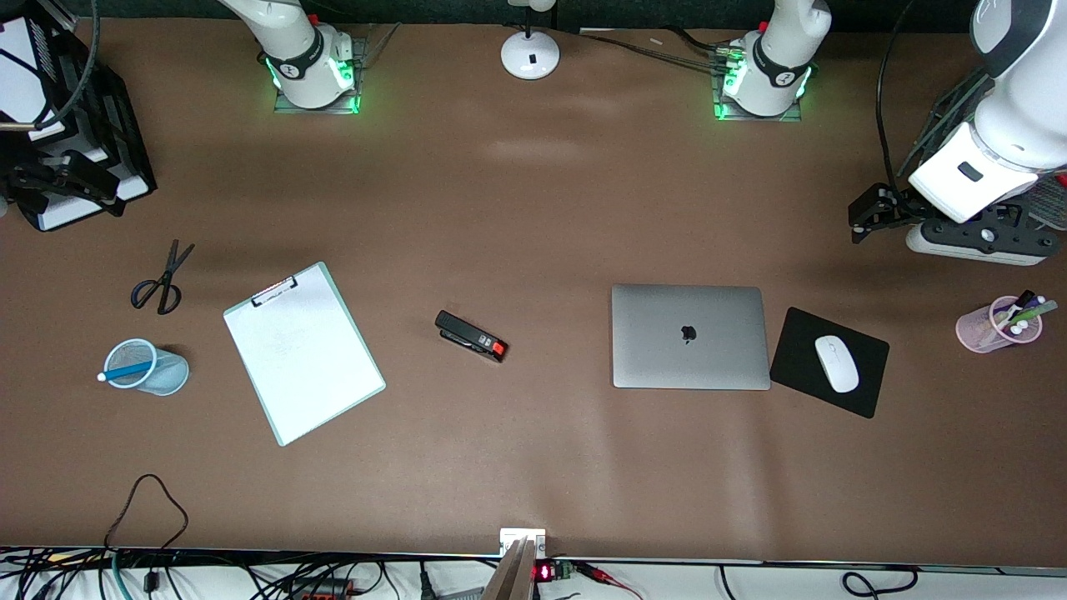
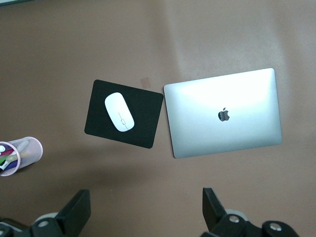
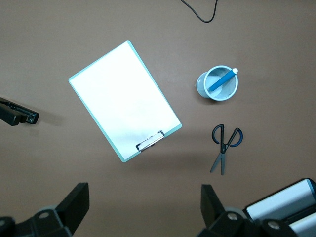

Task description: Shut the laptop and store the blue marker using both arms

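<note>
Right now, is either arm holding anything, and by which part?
Nothing is held. The left gripper and right gripper are both open, with empty jaws, above the table.

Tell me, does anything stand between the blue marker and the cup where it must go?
Nothing visible does: the blue marker already stands in the light blue cup, and the laptop is shut.

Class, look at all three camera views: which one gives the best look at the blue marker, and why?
The right wrist view: the blue marker stands clearly inside the pale blue cup, its white end over the rim. The front view shows the blue marker smaller, in that cup toward the right arm's end. The left wrist view misses it.
</note>
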Controlling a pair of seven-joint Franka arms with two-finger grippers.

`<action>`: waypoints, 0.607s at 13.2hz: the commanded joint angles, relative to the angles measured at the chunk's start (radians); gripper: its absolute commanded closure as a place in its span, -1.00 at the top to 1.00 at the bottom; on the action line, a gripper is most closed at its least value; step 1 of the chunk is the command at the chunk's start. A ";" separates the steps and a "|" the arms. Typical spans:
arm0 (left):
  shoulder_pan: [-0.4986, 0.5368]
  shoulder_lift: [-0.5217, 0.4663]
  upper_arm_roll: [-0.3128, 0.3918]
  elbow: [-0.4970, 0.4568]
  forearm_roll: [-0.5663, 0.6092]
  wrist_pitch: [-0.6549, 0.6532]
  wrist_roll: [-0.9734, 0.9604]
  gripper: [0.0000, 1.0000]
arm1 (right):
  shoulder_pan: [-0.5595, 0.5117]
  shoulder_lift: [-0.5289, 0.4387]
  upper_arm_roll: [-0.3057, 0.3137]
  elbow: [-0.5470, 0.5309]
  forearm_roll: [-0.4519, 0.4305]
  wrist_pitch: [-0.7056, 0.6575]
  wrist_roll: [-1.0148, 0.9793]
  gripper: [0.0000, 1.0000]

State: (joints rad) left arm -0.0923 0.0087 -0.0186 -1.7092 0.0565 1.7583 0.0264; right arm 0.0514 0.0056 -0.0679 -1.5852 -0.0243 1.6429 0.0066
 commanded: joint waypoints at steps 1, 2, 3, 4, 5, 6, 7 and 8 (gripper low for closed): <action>0.002 0.014 0.005 0.034 -0.020 -0.025 0.024 1.00 | -0.008 -0.001 -0.004 -0.002 0.059 0.020 0.016 1.00; 0.002 0.014 0.008 0.034 -0.020 -0.025 0.024 1.00 | -0.007 -0.001 -0.004 -0.001 0.061 0.020 0.016 1.00; 0.002 0.014 0.008 0.034 -0.020 -0.025 0.024 1.00 | -0.005 -0.001 -0.004 -0.001 0.063 0.018 0.018 1.00; 0.002 0.014 0.008 0.034 -0.020 -0.025 0.024 1.00 | -0.005 0.000 -0.004 -0.001 0.063 0.011 0.018 1.00; 0.002 0.014 0.009 0.034 -0.018 -0.025 0.024 1.00 | -0.004 0.000 -0.004 -0.001 0.063 0.006 0.012 1.00; 0.002 0.014 0.008 0.034 -0.020 -0.026 0.023 1.00 | -0.001 0.000 -0.003 -0.001 0.063 0.005 0.009 1.00; 0.002 0.014 0.008 0.034 -0.020 -0.028 0.020 1.00 | 0.001 0.000 -0.003 0.001 0.063 0.005 0.006 1.00; 0.002 0.014 0.008 0.034 -0.020 -0.028 0.020 1.00 | 0.001 -0.001 -0.003 0.001 0.061 0.002 0.004 1.00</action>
State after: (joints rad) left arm -0.0917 0.0087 -0.0154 -1.7092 0.0564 1.7567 0.0264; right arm 0.0517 0.0100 -0.0714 -1.5852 0.0234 1.6544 0.0086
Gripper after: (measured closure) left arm 0.000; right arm 0.000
